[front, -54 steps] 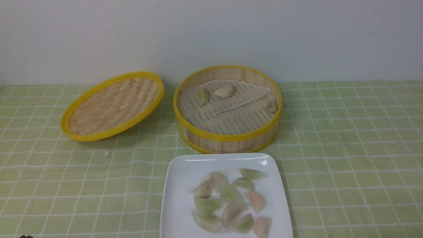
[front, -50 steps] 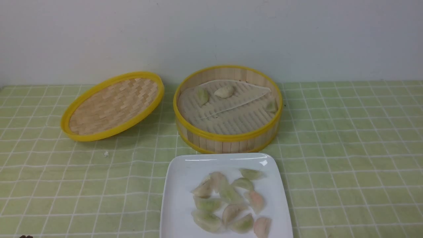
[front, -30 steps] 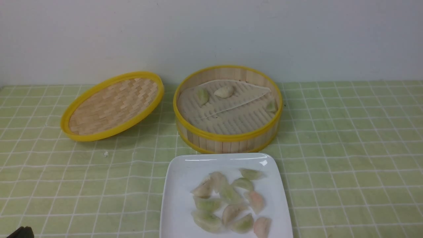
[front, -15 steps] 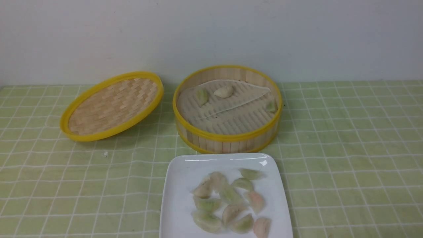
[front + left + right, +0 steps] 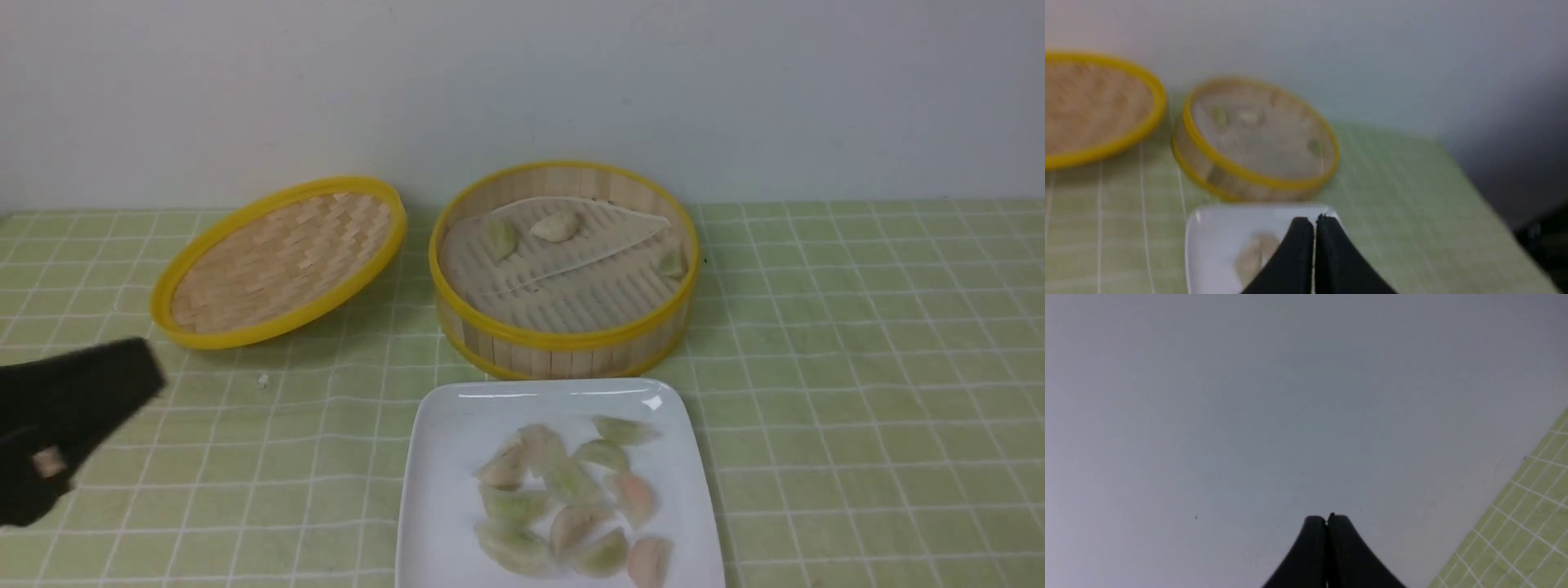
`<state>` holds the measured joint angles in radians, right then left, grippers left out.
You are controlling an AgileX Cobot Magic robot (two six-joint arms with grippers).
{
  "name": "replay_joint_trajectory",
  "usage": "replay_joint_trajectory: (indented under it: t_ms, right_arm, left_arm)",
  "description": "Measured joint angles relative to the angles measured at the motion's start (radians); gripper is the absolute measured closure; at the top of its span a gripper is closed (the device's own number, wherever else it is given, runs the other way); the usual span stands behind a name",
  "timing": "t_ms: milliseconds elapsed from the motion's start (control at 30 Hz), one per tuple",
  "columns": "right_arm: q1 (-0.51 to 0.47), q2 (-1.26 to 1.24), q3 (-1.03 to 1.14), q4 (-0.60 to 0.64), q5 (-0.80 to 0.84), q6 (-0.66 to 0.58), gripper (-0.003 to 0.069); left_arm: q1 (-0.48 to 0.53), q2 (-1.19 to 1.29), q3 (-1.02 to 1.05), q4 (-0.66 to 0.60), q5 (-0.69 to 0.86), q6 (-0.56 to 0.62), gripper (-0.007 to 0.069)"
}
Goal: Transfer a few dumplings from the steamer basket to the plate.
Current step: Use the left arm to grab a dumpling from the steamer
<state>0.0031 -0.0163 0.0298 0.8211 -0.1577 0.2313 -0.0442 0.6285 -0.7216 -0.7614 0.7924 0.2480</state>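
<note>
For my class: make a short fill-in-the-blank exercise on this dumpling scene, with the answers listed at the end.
The steamer basket holds ___ dumplings.
The woven lid lies to the ___ of the basket.
The left end effector is ___, holding nothing.
The white plate has a ___ shape.
Answers: three; left; shut; square.

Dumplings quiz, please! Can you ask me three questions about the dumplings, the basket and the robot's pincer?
1. How many dumplings can you see in the steamer basket?
2. True or false: the lid covers the basket.
3. The left pincer is: A) wide open, B) shut and empty, C) holding a dumpling.
Key: 1) Three. 2) False; the lid lies beside it. 3) B.
</note>
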Motion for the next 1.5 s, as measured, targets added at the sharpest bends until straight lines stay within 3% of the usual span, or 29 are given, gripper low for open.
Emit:
replay_joint_trajectory:
  t_ms: [100,167,300,500,633,900,1200,1433,1500]
  right_arm:
    - [0.013,0.000,-0.012,0.017,0.037,-0.006,0.0673]
    - [0.029,0.005,-0.081,-0.023,0.188,-0.036,0.0673]
    - [0.043,0.133,-0.311,-0.176,0.501,-0.117,0.0673]
    - [0.045,0.587,-0.755,-0.468,1.059,-0.174,0.0673]
    - [0.045,0.803,-0.945,-0.597,1.302,-0.194,0.0672]
    - [0.045,0.941,-1.059,-0.650,1.344,-0.225,0.0672]
    - [0.046,0.943,-1.059,-0.649,1.344,-0.231,0.0672]
    - [0.046,0.943,-1.059,-0.642,1.358,-0.231,0.0672]
    - [0.046,0.943,-1.059,-0.633,1.358,-0.231,0.0671]
  left_arm:
    - [0.000,0.229,-0.148,0.028,0.163,0.047,0.0631]
    - [-0.004,0.381,-0.233,0.043,0.205,0.075,0.0631]
    - [-0.069,0.623,-0.388,0.122,0.222,0.093,0.0631]
    - [-0.265,0.950,-0.705,0.353,0.254,-0.015,0.0631]
    - [-0.306,1.133,-0.908,0.430,0.299,-0.028,0.0631]
    - [-0.309,1.535,-1.438,0.534,0.425,-0.047,0.0631]
    - [-0.309,1.864,-1.904,0.635,0.442,-0.069,0.0610]
    - [-0.309,2.007,-1.991,0.671,0.397,-0.009,0.0418]
    - [-0.309,2.029,-1.991,0.688,0.367,-0.006,0.0305]
